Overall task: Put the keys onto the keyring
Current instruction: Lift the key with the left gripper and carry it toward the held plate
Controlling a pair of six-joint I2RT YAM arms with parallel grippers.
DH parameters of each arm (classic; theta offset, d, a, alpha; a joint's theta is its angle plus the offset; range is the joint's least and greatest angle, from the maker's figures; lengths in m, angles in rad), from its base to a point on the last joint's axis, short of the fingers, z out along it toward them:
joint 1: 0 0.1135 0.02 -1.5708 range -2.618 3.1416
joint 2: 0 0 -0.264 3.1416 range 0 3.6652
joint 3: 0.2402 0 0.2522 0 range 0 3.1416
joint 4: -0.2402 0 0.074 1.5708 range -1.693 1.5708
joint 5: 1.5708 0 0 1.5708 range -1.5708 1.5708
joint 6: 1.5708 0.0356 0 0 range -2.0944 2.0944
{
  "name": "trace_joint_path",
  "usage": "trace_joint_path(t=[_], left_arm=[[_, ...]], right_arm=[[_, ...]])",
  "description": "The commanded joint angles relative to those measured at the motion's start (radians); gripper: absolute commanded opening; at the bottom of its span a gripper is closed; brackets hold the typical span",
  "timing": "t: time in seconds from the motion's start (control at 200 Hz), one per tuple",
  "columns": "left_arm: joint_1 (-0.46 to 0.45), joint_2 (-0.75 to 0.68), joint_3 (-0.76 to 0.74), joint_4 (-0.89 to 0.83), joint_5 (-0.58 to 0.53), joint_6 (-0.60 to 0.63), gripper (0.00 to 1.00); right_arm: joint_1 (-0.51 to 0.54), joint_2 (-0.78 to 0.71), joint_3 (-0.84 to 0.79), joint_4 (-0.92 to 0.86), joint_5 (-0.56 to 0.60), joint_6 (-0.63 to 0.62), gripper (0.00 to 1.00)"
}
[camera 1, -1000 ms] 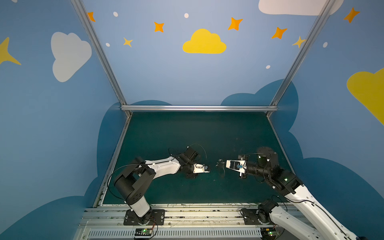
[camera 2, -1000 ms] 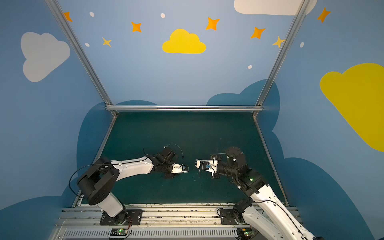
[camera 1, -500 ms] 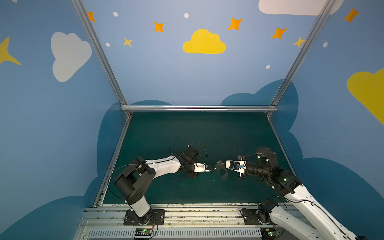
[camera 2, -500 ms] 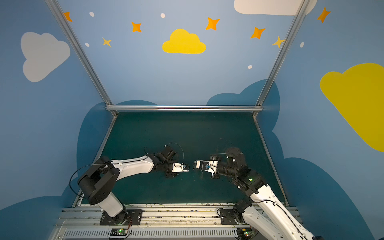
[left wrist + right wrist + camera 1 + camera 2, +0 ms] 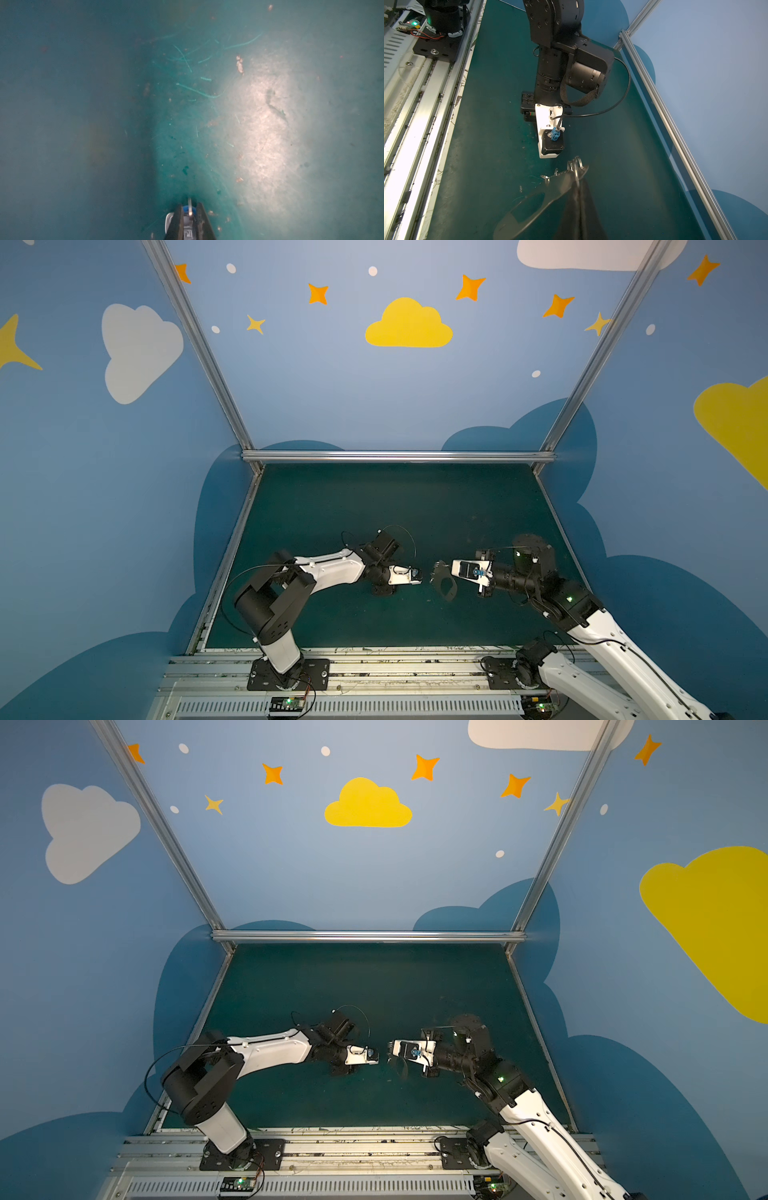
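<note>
Mid-scene — L-grpr [image 5: 190,204] pinches keys [image 5: 189,209], R-grpr [image 5: 578,184] keyring [image 5: 558,185].

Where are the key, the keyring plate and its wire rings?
key [image 5: 189,207], left wrist view, on its silver end.
keyring plate [image 5: 558,185], right wrist view, flat face beside the slot.
wire rings [image 5: 574,162], right wrist view, bunch at the plate's edge.

Keyring [image 5: 444,584] above bench [image 5: 374,506] middle, left arm [image 5: 328,570] to its left, right arm [image 5: 582,605] to its right; keys [image 5: 189,207] between left fingers [image 5: 178,220].

We see white arm shells [image 5: 332,570] with black joints [image 5: 270,605], a thin black cable [image 5: 628,83], a blue connector [image 5: 555,134], a green light [image 5: 570,598].
</note>
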Motion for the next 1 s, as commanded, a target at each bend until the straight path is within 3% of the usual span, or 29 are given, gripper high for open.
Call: trace_joint_path(t=[0.0, 0.35, 0.576, 0.771, 0.996], left_arm=[[0.001, 0.012, 0.016, -0.041, -0.009, 0.013, 0.13], [0.003, -0.045, 0.019, -0.009, 0.024, -0.046, 0.03], [0.036, -0.212, -0.001, 0.026, 0.095, -0.187, 0.03], [0.054, -0.370, -0.009, 0.102, 0.124, -0.287, 0.03], [0.054, -0.458, 0.026, 0.142, 0.163, -0.298, 0.03]], right_arm=[[-0.003, -0.005, -0.011, 0.028, -0.019, 0.013, 0.00], [-0.007, -0.014, -0.027, 0.045, -0.017, 0.014, 0.00], [-0.010, -0.032, -0.046, 0.084, -0.020, 0.016, 0.00], [-0.010, -0.018, -0.035, 0.103, -0.073, 0.010, 0.00], [-0.009, 0.034, 0.026, 0.059, -0.176, 0.000, 0.00]])
